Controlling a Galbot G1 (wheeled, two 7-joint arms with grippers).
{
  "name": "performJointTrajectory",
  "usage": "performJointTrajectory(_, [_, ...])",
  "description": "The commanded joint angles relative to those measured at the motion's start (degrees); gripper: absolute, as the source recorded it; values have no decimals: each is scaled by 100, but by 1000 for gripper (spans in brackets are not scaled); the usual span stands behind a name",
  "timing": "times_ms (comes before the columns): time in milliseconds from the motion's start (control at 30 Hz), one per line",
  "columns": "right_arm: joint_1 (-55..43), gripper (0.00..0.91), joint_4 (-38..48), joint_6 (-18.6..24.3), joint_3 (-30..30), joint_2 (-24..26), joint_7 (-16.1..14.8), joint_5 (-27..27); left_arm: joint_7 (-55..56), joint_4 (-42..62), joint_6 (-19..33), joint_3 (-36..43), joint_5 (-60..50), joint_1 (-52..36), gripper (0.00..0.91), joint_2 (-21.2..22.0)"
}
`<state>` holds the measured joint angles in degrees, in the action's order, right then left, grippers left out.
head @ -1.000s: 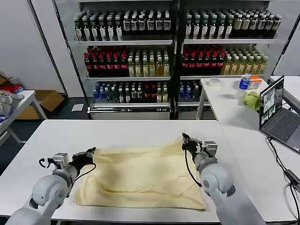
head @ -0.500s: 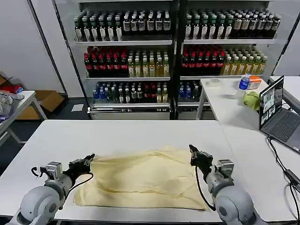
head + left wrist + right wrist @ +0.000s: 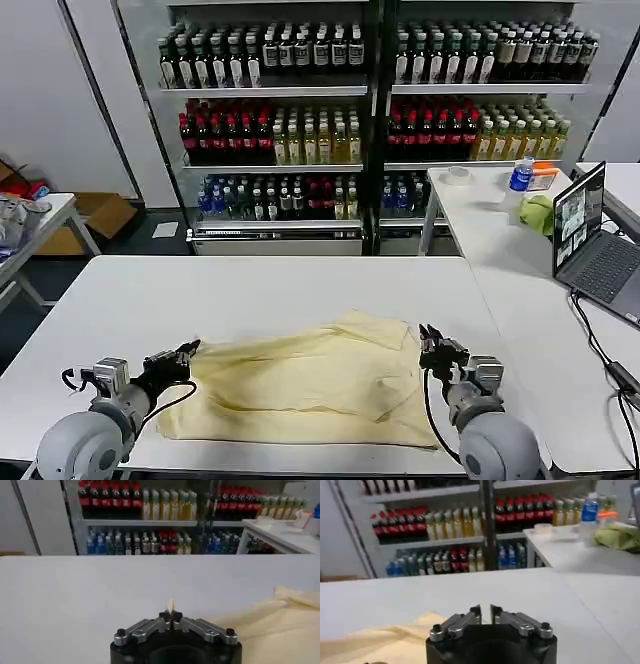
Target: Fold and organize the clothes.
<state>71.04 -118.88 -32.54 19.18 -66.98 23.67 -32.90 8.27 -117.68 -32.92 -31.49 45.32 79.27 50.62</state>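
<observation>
Behind, tall shelving [image 3: 370, 120] packed with rows of upright bottles. Nearer, broad white bench [image 3: 250, 290], smooth and matte. Spread on its near half, pale yellow T-shirt [image 3: 300, 385]: thin, soft, rumpled, far edge doubled over in a loose fold. At shirt's left edge, left gripper [image 3: 170, 616], fingers clenched on a peak of the cloth. At shirt's right edge, right gripper [image 3: 485, 613], fingers slightly parted, gripping nothing visible.
</observation>
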Motion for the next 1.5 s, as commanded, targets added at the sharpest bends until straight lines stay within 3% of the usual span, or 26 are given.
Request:
performJointTrajectory(33, [-961, 907, 1518, -38, -304, -466, 453, 273, -15, 0, -1, 55, -59, 80, 30, 32])
performJointTrajectory(667, [-1784, 907, 2501, -58, -654, -1103, 411, -71, -39, 10, 4, 94, -70, 33, 30, 15])
performJointTrajectory(700, [-1796, 746, 2510, -57, -654, -1118, 418, -96, -41, 8, 4, 95, -68, 32, 30, 12])
performJointTrajectory(733, [-1799, 191, 2510, -56, -655, -1128, 425, -121, -44, 6, 4, 96, -67, 27, 30, 7])
performJointTrajectory(767, [-1798, 50, 2505, -56, -657, -1131, 427, -129, -45, 5, 4, 97, -67, 25, 30, 7])
performJointTrajectory(800, [-1793, 0, 2499, -56, -662, -1130, 431, -137, -46, 6, 4, 97, -64, 21, 30, 7])
performJointTrajectory(1500, [-1573, 0, 2233, 31, -544, -1111, 388, -187, -65, 72, 12, 191, -55, -69, 30, 8])
